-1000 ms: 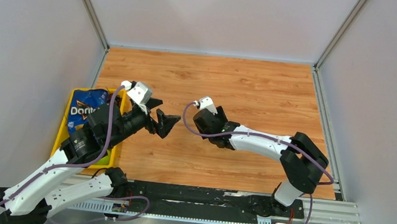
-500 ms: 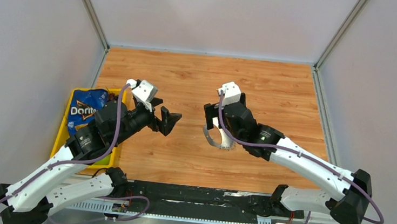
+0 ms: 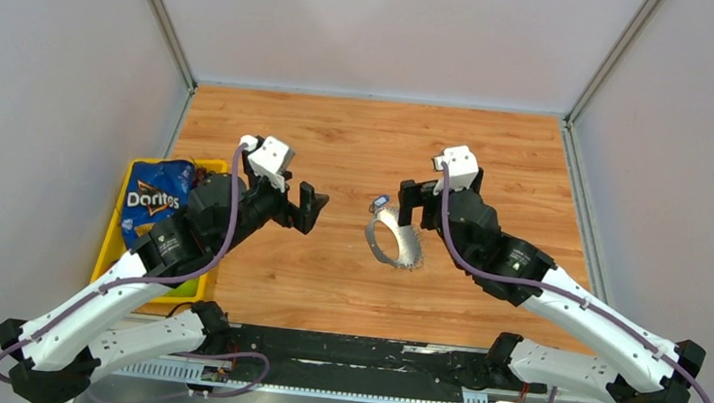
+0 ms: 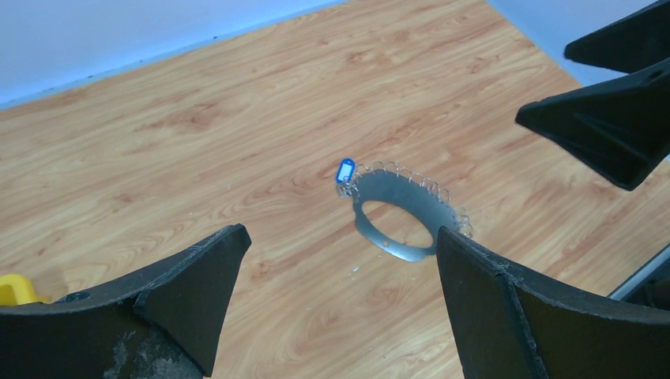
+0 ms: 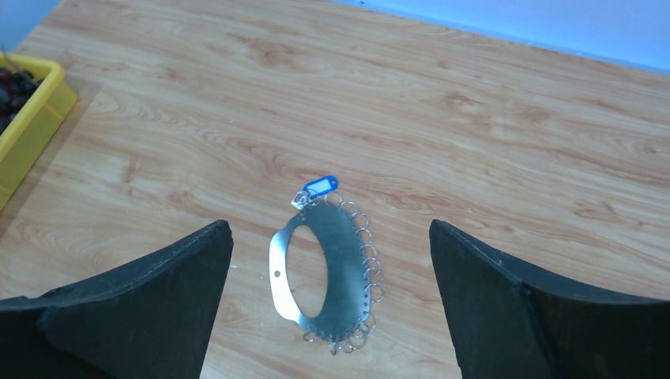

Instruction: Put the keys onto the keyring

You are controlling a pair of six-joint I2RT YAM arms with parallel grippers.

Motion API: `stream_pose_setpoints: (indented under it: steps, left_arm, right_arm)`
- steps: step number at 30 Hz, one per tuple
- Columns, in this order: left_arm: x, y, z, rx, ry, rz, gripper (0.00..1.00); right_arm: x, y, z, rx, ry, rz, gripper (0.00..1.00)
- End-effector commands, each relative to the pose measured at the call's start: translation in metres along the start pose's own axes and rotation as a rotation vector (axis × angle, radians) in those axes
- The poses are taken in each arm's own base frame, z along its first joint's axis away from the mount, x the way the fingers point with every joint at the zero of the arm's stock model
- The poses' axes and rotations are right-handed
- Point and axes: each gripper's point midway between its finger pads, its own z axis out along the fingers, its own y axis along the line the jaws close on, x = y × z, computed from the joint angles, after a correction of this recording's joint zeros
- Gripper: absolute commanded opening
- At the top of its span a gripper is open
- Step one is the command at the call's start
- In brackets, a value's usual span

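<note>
The keyring (image 3: pixel 396 241) is a flat silver hoop with a fringe of small wire rings along one rim, lying on the wooden table. It also shows in the left wrist view (image 4: pixel 404 219) and the right wrist view (image 5: pixel 332 268). The key (image 3: pixel 379 203) with a blue plastic head lies at the hoop's far end, touching its rim; it also shows in the left wrist view (image 4: pixel 345 170) and the right wrist view (image 5: pixel 318 188). My left gripper (image 3: pixel 302 203) is open and empty, left of the hoop. My right gripper (image 3: pixel 419 207) is open and empty, above the hoop's right side.
A yellow bin (image 3: pixel 117 231) with a blue Doritos bag (image 3: pixel 154 198) sits at the table's left edge; its corner shows in the right wrist view (image 5: pixel 31 118). Grey walls close in the table on three sides.
My right arm has swung up and to the right, uncovering the hoop and the key on the table. My left gripper has barely moved.
</note>
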Motion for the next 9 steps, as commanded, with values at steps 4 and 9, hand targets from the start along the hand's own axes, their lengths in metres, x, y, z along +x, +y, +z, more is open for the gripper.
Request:
stream_pose_setpoints:
  steps: [4, 9]
  left_arm:
    - [-0.023, 0.010, -0.004, -0.056, -0.068, 0.008, 1.00]
    - [-0.022, 0.011, -0.004, -0.056, -0.066, 0.014, 1.00]
  right_arm:
    - [-0.001, -0.027, -0.003, 0.145, -0.030, 0.042, 1.00]
    - [0.006, -0.031, 0.001, 0.184, -0.012, 0.015, 1.00]
